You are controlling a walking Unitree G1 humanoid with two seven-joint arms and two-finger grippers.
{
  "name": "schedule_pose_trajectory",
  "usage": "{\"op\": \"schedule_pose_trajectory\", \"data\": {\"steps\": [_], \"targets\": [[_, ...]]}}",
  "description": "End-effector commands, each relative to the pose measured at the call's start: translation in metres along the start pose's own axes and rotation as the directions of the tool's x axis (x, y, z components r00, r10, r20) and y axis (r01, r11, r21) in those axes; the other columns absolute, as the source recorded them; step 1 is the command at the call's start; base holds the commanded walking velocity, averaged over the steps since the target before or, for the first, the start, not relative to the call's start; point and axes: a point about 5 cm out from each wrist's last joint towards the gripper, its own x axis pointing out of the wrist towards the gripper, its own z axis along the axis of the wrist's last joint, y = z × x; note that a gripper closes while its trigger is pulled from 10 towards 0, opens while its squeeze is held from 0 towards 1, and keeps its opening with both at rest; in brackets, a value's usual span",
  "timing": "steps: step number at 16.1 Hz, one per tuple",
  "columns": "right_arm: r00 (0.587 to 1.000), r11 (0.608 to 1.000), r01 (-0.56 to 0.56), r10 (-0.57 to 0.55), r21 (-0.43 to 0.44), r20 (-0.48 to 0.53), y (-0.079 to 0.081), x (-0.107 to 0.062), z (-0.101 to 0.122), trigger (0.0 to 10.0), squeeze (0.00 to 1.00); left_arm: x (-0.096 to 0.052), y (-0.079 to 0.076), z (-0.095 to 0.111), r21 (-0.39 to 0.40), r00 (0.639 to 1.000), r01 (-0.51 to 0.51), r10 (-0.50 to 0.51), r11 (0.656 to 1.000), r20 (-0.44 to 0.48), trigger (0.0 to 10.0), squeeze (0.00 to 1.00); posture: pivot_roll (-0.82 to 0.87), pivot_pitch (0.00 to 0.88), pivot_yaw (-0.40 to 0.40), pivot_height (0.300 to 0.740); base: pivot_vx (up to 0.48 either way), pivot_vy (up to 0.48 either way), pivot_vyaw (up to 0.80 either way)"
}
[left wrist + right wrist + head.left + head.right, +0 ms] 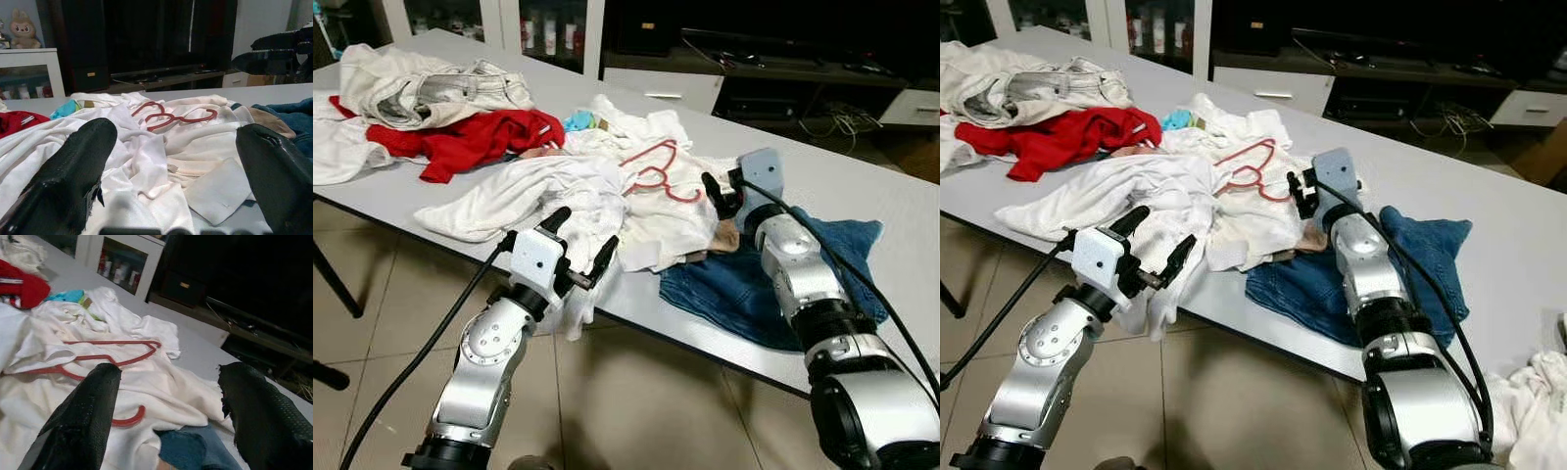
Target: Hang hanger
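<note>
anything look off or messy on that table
Yes. The red hanger lies flat on a crumpled white shirt rather than hanging, amid loose heaps of clothes. The shirt droops over the table edge. The right end effector is open beside the hanger; the left end effector is open at the shirt.

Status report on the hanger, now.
Left tool open, at the table edge. Right tool open, just short of the red hanger. Hanger lies on white shirt, partly tangled in cloth.
</note>
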Motion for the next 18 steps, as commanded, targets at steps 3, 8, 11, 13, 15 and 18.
{"op": "schedule_pose_trajectory", "data": {"steps": [3,8,11,13,15,18], "targets": [[0.999,0.999,0.047,-0.046,0.027,-0.008,-0.009,0.006,0.008,10.0,0.00,0.005,-0.007,0.006,0.001,1.000,0.020,-0.020,1.000,0.018,10.0,0.00,0.16,0.000,-0.150,0.740,0.000,0.000,0.00],[0.999,0.999,0.049,-0.049,0.013,-0.010,-0.004,0.017,0.020,10.0,0.00,0.001,-0.019,0.003,-0.027,0.998,0.069,-0.069,0.997,0.001,10.0,0.00,0.11,0.000,-0.116,0.740,0.000,0.000,0.00],[0.999,1.000,0.020,-0.021,-0.020,-0.045,-0.005,0.021,0.022,10.0,0.00,0.003,-0.016,0.008,-0.015,0.997,0.080,-0.080,0.997,0.005,10.0,0.00,0.11,0.000,-0.106,0.740,0.000,0.000,0.00],[0.994,0.998,-0.025,0.019,-0.052,-0.107,-0.001,0.023,0.018,10.0,0.00,0.000,-0.018,0.009,-0.016,0.997,0.083,-0.083,0.996,0.000,10.0,0.00,0.12,0.000,-0.111,0.740,0.000,0.000,0.00],[0.989,0.998,-0.036,0.027,-0.058,-0.148,0.001,0.023,0.013,10.0,0.00,-0.003,-0.022,0.008,-0.020,0.996,0.088,-0.088,0.996,-0.006,10.0,0.00,0.13,0.000,-0.121,0.740,0.000,0.000,0.00],[0.982,0.997,-0.047,0.036,-0.056,-0.187,0.014,0.025,0.009,10.0,0.00,-0.004,-0.023,0.008,-0.025,0.997,0.080,-0.080,0.996,-0.011,10.0,0.00,0.14,0.000,-0.128,0.740,0.000,0.000,0.00]]}}
